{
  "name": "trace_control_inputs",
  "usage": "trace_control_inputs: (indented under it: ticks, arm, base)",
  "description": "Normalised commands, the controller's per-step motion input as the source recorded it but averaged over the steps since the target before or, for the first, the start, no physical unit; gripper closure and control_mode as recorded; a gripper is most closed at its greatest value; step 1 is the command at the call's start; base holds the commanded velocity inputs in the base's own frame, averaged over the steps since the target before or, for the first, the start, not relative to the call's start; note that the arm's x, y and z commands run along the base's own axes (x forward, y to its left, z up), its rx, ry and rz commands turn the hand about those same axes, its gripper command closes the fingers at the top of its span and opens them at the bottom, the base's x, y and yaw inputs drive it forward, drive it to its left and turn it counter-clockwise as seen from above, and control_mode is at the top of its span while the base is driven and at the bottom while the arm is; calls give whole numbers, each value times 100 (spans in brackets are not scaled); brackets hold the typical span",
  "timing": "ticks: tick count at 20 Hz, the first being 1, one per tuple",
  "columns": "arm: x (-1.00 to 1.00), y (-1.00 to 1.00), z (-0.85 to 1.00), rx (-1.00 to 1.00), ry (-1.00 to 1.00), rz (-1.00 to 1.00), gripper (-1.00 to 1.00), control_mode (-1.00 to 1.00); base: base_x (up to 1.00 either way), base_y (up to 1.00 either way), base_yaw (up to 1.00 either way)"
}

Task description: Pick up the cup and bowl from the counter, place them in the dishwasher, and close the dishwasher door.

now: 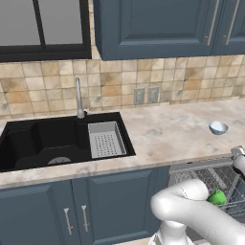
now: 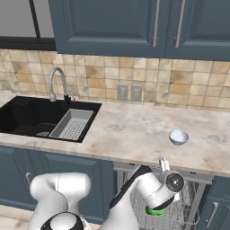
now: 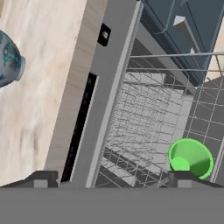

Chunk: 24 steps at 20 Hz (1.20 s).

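Nearest the cameras, the white arm bends low in front of the open dishwasher, its wrist just under the counter's front edge. In the hand view the gripper shows two dark finger tips standing wide apart at the bottom of the frame, one at about 7 o'clock and one at about 5 o'clock, with nothing between them; the jaws are spread and empty.

The cup lies on its side in the wire rack, its bright green mouth open toward the camera. In the hand view it lies at about 4 o'clock from the frame's centre, just above and touching the line of the right-hand finger tip, outside the gap between the two tips. In the left base view the cup peeks out past the arm's elbow at about 4 o'clock, inside the rack; in the right base view it shows just below the wrist.

Farther back, the counter runs across both base views. The bowl stands on it, well apart from the gripper, above and beyond the dishwasher opening; in the left base view the bowl is at about 3 o'clock, and in the hand view its patterned side appears at about 10 o'clock.

Farther still, at 9 o'clock, the black sink holds a grey strainer tray, with the faucet behind it at the tiled wall.
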Motion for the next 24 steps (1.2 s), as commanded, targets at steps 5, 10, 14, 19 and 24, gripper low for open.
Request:
trace_control_inputs:
  ticks: [5, 10, 14, 19, 24]
  arm:
    - [-1, -17, 55, 4, 0, 0, -100, -100]
    - [0, -11, 33, 0, 0, 0, -100, -100]
    - [0, -5, 24, 0, 0, 0, -100, -100]
    - [0, -7, 35, 0, 0, 0, -100, -100]
    - [0, -4, 43, 0, 0, 0, -100, -100]
  base:
    - [0, 0, 0]
    - [0, 0, 0]
    - [0, 0, 0]
    - [0, 0, 0]
    - [0, 0, 0]
